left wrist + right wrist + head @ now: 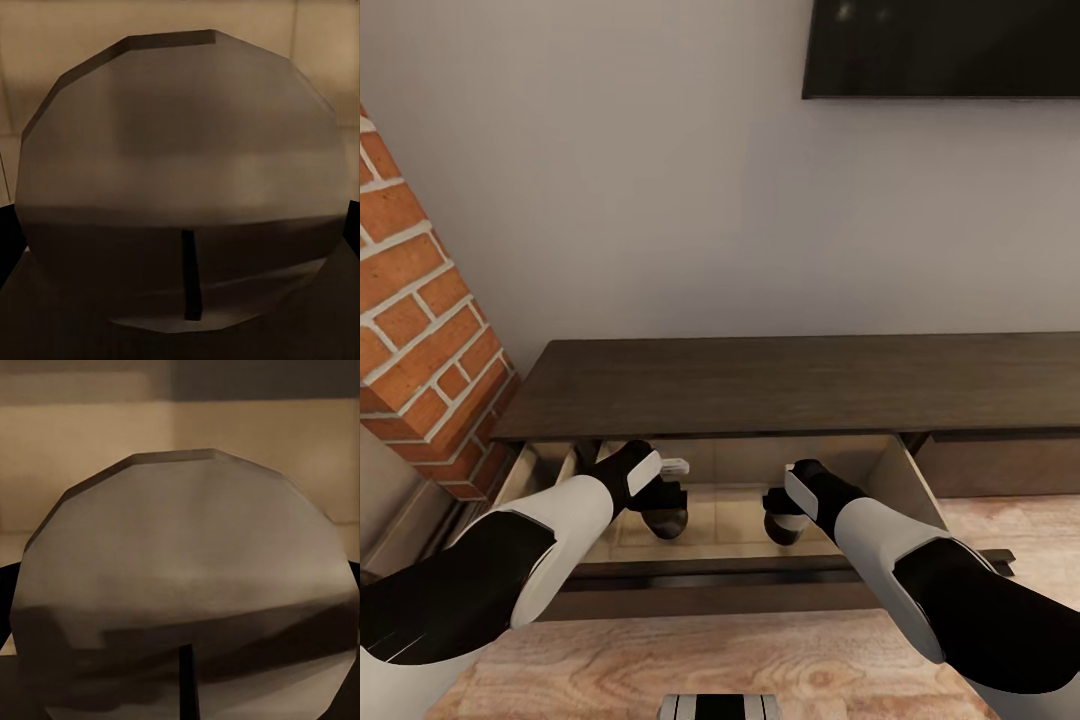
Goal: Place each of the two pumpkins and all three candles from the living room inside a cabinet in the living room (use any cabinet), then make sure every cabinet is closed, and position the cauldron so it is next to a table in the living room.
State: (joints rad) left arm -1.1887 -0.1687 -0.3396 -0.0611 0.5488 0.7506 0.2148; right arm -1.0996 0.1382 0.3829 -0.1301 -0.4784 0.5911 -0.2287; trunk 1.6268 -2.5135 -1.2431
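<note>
Head view: the long, low dark-brown wooden cabinet crosses the middle of the frame, its pale-lined drawer pulled open at lower centre. Both arms reach into it. The left gripper is clamped on a squat dark grey-olive cylindrical candle; the right gripper is clamped on a second candle. Both candles hang low over the drawer floor, so the placing step seems under way. Next, the fingers should part and the arms lift clear.
</note>
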